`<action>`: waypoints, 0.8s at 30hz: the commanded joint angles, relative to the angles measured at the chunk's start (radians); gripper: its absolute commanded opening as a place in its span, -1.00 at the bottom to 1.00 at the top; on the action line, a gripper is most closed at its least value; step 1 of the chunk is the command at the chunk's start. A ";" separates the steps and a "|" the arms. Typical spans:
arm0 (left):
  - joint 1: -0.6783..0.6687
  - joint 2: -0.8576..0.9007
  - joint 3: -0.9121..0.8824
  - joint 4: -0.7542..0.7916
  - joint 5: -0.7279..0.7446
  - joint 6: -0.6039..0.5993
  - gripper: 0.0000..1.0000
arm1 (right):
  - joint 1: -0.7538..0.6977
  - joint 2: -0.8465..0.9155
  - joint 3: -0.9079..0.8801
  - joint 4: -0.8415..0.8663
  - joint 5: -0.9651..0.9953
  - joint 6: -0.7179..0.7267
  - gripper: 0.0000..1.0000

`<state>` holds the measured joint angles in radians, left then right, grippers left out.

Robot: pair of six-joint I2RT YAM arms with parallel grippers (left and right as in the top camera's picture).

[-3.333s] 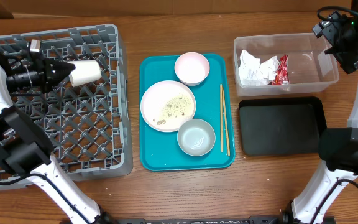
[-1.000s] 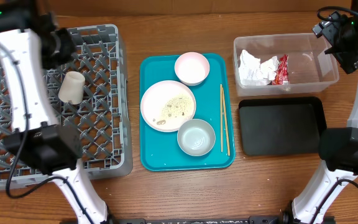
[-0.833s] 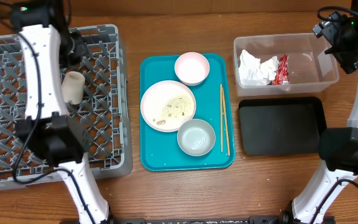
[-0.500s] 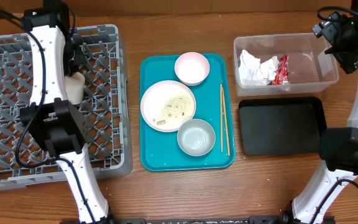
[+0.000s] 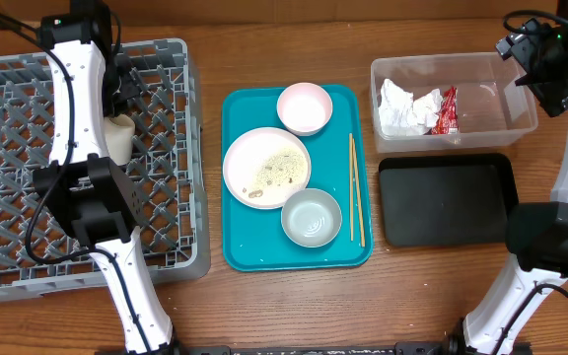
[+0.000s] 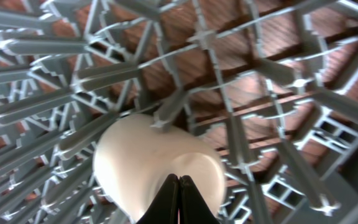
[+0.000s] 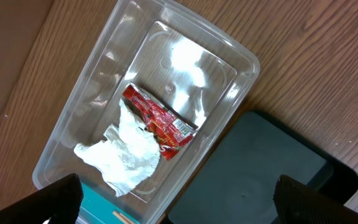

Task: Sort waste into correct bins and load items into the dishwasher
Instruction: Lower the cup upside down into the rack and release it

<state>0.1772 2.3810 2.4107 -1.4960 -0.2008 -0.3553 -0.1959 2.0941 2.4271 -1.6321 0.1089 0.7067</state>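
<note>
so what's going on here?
Left hand, shut, sits over the white cup lying in the grey dish rack. Right hand, open, hovers above the clear tub holding the napkin and red wrapper. Plate, pink bowl, grey bowl and chopsticks wait on the teal tray; black tray is empty.
</note>
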 commanded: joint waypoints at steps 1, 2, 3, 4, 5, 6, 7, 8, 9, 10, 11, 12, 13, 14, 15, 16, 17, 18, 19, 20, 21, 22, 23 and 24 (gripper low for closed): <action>-0.002 0.016 -0.001 0.010 0.084 0.072 -0.92 | -0.002 -0.006 0.001 0.003 0.010 0.004 1.00; -0.002 0.016 -0.001 0.006 0.086 0.071 -0.92 | -0.002 -0.006 0.001 0.003 0.010 0.004 1.00; -0.002 0.016 -0.001 -0.002 0.086 0.070 -0.92 | -0.002 -0.006 0.001 0.003 0.010 0.004 1.00; -0.002 0.016 -0.001 -0.013 0.085 0.063 -0.92 | -0.002 -0.006 0.001 0.003 0.010 0.004 1.00; -0.001 0.016 -0.001 -0.025 0.085 0.060 -0.92 | -0.002 -0.006 0.001 0.003 0.010 0.004 1.00; 0.002 0.016 -0.001 -0.033 0.082 0.058 -0.92 | -0.002 -0.006 0.001 0.003 0.010 0.004 1.00; 0.005 0.016 -0.001 -0.042 0.066 0.045 -0.92 | -0.002 -0.006 0.001 0.003 0.010 0.004 1.00; 0.008 0.016 -0.001 -0.052 0.038 0.024 -0.92 | -0.002 -0.006 0.001 0.003 0.010 0.004 1.00; 0.011 0.016 -0.001 -0.065 0.010 0.005 -0.92 | -0.002 -0.006 0.001 0.003 0.010 0.004 1.00; 0.014 0.016 -0.001 -0.080 -0.014 -0.010 -0.92 | -0.002 -0.006 0.001 0.003 0.010 0.004 1.00; 0.018 0.016 -0.001 -0.097 -0.035 -0.022 -0.92 | -0.002 -0.006 0.001 0.003 0.010 0.004 1.00; 0.021 0.016 0.000 -0.117 -0.058 -0.044 -0.92 | -0.002 -0.006 0.001 0.003 0.010 0.004 1.00; 0.025 0.016 0.001 -0.130 -0.073 -0.057 -0.92 | -0.002 -0.006 0.001 0.003 0.010 0.004 1.00; 0.028 0.016 0.001 -0.139 -0.084 -0.062 -0.92 | -0.002 -0.006 0.001 0.003 0.010 0.004 1.00; 0.032 0.016 0.001 -0.148 -0.095 -0.069 -0.92 | -0.002 -0.006 0.001 0.003 0.010 0.004 1.00; 0.034 0.016 0.001 -0.155 -0.103 -0.074 -0.93 | -0.002 -0.006 0.001 0.003 0.010 0.004 1.00; 0.039 0.016 0.001 -0.167 -0.106 -0.081 -0.92 | -0.002 -0.006 0.001 0.003 0.010 0.004 1.00; 0.041 0.016 0.001 -0.172 -0.107 -0.086 -0.92 | -0.002 -0.006 0.001 0.003 0.010 0.004 1.00; 0.044 0.014 0.001 -0.183 -0.111 -0.099 -0.92 | -0.002 -0.006 0.001 0.003 0.010 0.004 1.00; 0.046 0.012 0.001 -0.195 -0.119 -0.114 -0.92 | -0.002 -0.006 0.001 0.003 0.010 0.004 1.00; 0.048 0.008 0.001 -0.194 -0.122 -0.116 -0.92 | -0.002 -0.006 0.001 0.003 0.010 0.004 1.00; 0.050 0.000 0.002 -0.194 -0.124 -0.117 -0.92 | -0.002 -0.006 0.001 0.003 0.010 0.004 1.00; 0.051 -0.009 0.002 -0.194 -0.124 -0.122 -0.92 | -0.002 -0.006 0.001 0.003 0.010 0.004 1.00; 0.052 -0.020 0.002 -0.194 -0.124 -0.132 -0.92 | -0.002 -0.006 0.001 0.003 0.010 0.004 1.00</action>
<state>0.2188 2.3814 2.4107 -1.6871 -0.2890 -0.4358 -0.1959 2.0941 2.4271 -1.6321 0.1089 0.7067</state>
